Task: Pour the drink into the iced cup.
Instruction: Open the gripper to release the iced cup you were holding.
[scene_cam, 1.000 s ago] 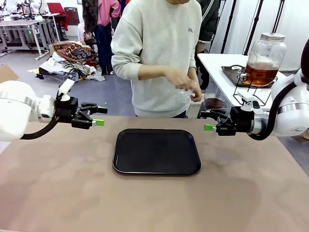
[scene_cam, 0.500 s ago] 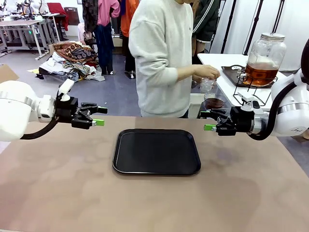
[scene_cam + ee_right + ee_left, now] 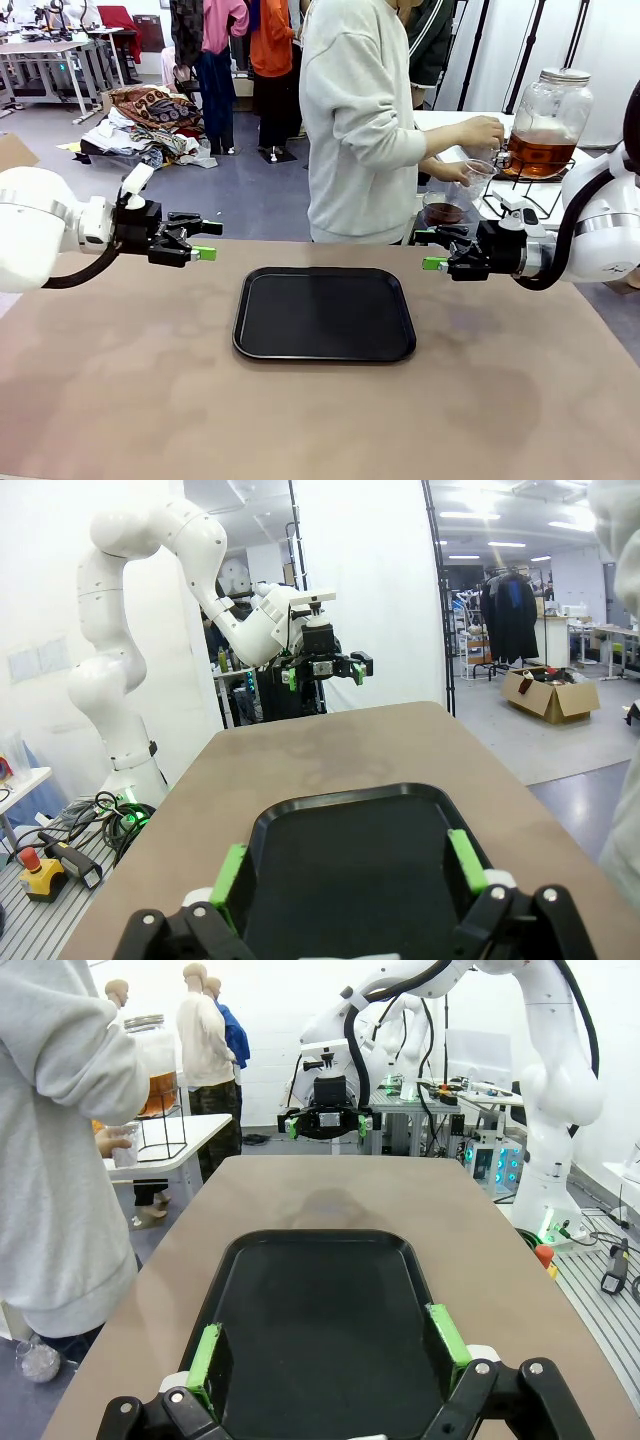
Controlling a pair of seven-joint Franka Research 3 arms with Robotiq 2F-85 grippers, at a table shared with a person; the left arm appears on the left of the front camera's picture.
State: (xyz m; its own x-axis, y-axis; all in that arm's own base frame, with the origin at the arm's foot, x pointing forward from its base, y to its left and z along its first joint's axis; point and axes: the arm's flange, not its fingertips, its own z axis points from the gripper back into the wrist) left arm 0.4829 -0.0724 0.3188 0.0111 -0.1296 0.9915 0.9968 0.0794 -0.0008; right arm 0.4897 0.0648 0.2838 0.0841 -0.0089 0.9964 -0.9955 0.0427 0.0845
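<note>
Front view puts the change with the person (image 3: 365, 120): a second ago they face the tabletop (image 3: 120, 380) with both hands together at the chest; now they stand turned side-on toward the side table (image 3: 450, 135) at the far right, arms stretched out to it. One hand (image 3: 482, 132) reaches the jar (image 3: 548, 120), which stands on a wire stand with amber drink (image 3: 541, 152) filling its lower part. The other hand (image 3: 448, 172) holds a clear cup (image 3: 476, 175) just below and beside the jar's base; whether ice lies in it is too small to tell. By my judgement filling is about to begin, done by the person at the jar, and no liquid is seen in the cup yet.

A black tray (image 3: 325, 313) lies bare in the middle of the tabletop, likely the spot where the cup will come next. The small dark-filled bowl (image 3: 444, 211) sits near the right arm, behind it.

Both arms have not moved. The left gripper (image 3: 207, 241) and right gripper (image 3: 432, 250) hover on either side of the tray, facing each other, jaws spread wide and holding nothing, well apart from cup and jar.
</note>
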